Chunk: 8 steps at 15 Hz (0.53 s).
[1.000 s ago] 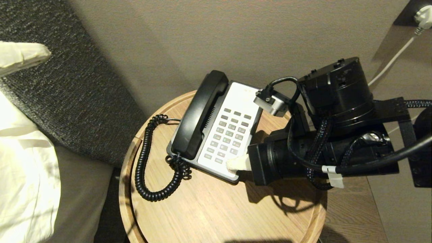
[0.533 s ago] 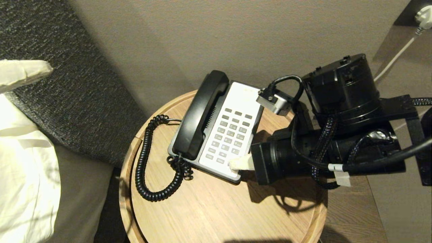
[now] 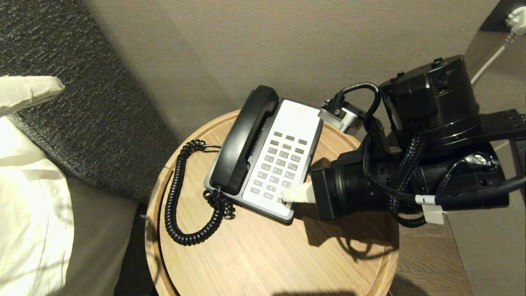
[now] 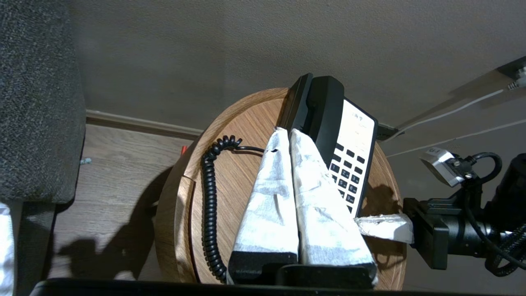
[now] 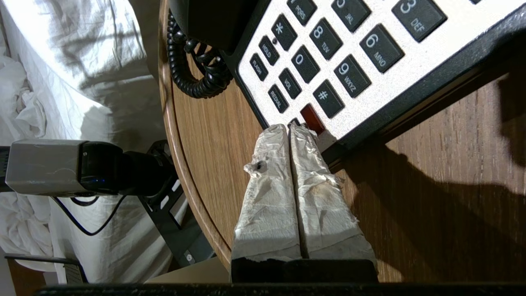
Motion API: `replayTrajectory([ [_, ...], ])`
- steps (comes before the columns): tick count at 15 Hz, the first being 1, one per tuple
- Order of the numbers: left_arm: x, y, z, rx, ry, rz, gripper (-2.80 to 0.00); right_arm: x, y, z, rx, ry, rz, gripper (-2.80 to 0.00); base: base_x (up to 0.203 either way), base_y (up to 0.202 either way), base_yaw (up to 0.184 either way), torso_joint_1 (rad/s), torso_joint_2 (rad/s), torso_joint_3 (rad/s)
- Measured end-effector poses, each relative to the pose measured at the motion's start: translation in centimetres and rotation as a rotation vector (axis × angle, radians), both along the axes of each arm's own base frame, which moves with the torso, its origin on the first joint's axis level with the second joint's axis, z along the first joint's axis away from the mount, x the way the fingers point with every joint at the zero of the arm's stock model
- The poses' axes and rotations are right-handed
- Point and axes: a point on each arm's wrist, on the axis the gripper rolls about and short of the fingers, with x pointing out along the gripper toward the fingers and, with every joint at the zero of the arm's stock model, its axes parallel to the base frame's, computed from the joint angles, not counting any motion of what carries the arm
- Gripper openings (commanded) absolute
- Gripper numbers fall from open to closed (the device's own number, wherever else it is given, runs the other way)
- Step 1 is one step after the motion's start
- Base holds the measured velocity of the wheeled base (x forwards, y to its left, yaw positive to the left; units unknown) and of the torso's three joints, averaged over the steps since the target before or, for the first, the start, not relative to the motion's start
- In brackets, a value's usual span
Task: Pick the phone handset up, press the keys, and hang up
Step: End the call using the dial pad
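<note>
The phone stands on a round wooden table [image 3: 263, 255]. Its black handset [image 3: 242, 139] lies in the cradle along the left side, and the coiled cord [image 3: 174, 205] loops onto the table. Grey keys [image 3: 281, 166] fill the cream faceplate. My right gripper [image 3: 286, 196] is shut, its white-wrapped tips on the lowest key row. In the right wrist view the right gripper [image 5: 289, 128] rests beside the red key [image 5: 312, 118]. My left gripper [image 3: 55, 86] hovers far left, away from the phone. In its own view the left gripper [image 4: 286, 133] is shut and empty, pointing toward the handset [image 4: 324, 111].
White bedding [image 3: 33, 213] and a dark fabric headboard [image 3: 82, 107] lie left of the table. A wall runs behind the phone. A white plug and cable [image 3: 513, 18] hang at the top right. Bare tabletop lies in front of the phone.
My right arm's wrist has swung up and to the right while its fingertips stayed at the keypad's lower corner. The left gripper's tip has dropped a little in the head view.
</note>
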Motion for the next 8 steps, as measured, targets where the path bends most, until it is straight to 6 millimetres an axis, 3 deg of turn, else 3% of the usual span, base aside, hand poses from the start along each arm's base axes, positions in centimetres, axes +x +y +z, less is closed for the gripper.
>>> replayTrajectory([
  [4,-0.3,0.6,-0.7,-0.005,0.015,0.044,-2.80,-0.2,-0.2,0.2,0.003,-0.004,-0.007,-2.80,0.000,0.000,0.000,0.000,0.00,0.000],
  [8,-1.4,3.1,-2.5,-0.056,0.097,0.297,-2.80,-1.2,-1.5,1.6,0.048,-0.022,-0.065,-2.80,0.000,0.000,0.000,0.000,0.00,0.000],
])
